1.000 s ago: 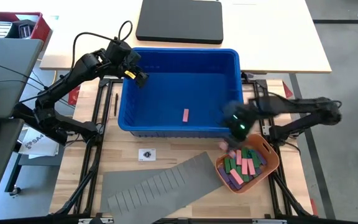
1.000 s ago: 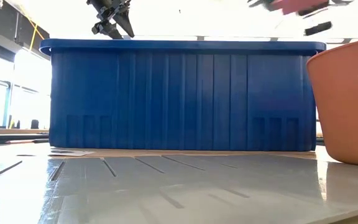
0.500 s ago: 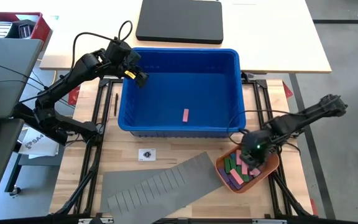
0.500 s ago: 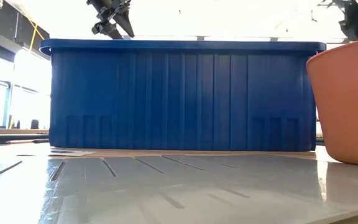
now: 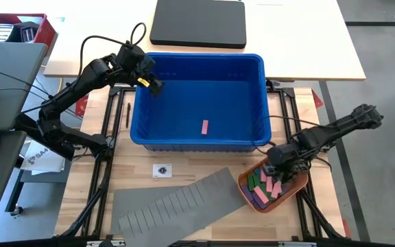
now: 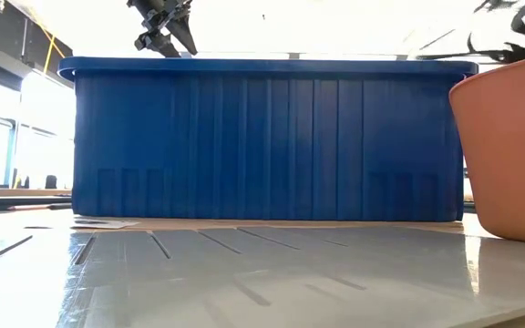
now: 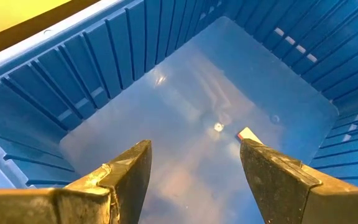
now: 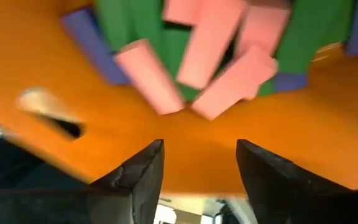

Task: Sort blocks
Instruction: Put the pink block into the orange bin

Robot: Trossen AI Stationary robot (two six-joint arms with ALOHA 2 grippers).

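Note:
Green, pink and purple blocks lie heaped in the orange tray at the near right. The right wrist view shows several pink blocks just beyond my fingers. One pink block lies flat on the floor of the blue bin, and it also shows in the left wrist view as the pink block. My right gripper hovers open over the tray's far-right part, nothing between its fingers. My left gripper waits open above the bin's far left corner.
A grey slotted sheet lies on the near table, left of the tray. A small tag lies in front of the bin. A dark flat case sits on the white table behind. The bin's tall walls stand between the arms.
My right gripper has swung from over the bin's near right corner toward the table's near edge and down, rolling its wrist as it went. It now hangs over the orange tray. My left arm has kept still.

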